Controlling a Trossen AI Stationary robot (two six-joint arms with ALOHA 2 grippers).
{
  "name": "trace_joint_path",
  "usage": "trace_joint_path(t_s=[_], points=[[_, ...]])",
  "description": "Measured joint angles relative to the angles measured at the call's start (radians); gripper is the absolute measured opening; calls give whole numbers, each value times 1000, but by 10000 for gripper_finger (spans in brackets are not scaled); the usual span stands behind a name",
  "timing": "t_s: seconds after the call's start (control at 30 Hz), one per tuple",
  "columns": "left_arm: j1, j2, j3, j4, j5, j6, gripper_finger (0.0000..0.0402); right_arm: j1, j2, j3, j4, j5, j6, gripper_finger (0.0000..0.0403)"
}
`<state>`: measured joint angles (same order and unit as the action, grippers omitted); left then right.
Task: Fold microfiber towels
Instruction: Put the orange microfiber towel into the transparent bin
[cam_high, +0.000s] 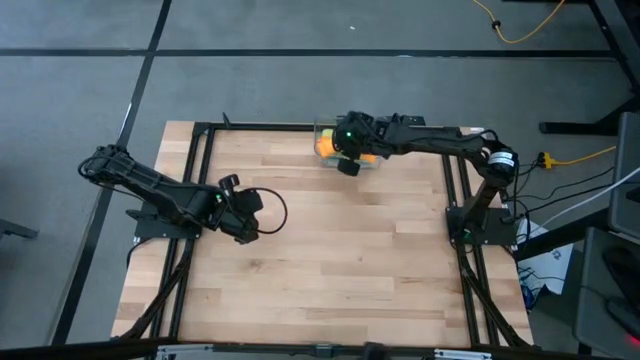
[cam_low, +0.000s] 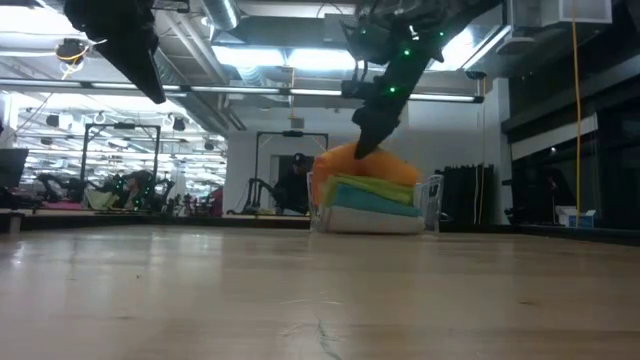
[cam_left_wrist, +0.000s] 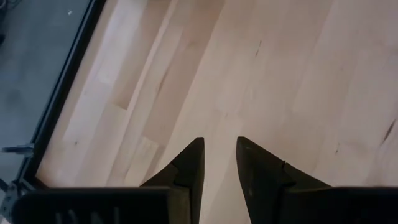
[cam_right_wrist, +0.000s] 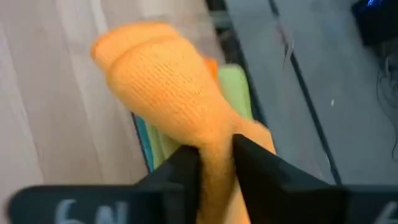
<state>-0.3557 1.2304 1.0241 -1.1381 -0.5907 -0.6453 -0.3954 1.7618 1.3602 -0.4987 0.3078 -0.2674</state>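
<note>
the table (cam_high: 330, 270) is pale butcher-block wood with a black frame, sitting on grey floor. at its far edge there's a clear bin (cam_low: 430, 205) stacked with orange towel (cam_right_wrist: 168, 87) on top, then green towel (cam_low: 375, 188), blue towel (cam_low: 370, 203) and grey towel (cam_low: 375, 222). right gripper (cam_right_wrist: 214, 155) pinches the orange one. left gripper (cam_left_wrist: 219, 158) hovers over bare wood, fingers narrowly apart, holding nothing. ceiling lights glow behind.

Right claw (cam_high: 349, 163) over the orange towel (cam_high: 325, 146) in the bin (cam_high: 318, 130); left claw (cam_high: 247, 232) mid-table.
</note>
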Motion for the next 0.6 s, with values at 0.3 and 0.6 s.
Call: trace_joint_path(t_s=[0.3,0.6], points=[[0,0,0,40,0,0,85,11,-19,40,-157,-91,75,190],[0,0,0,60,5,-7,85,71,-20,278,-443,-125,160,208]])
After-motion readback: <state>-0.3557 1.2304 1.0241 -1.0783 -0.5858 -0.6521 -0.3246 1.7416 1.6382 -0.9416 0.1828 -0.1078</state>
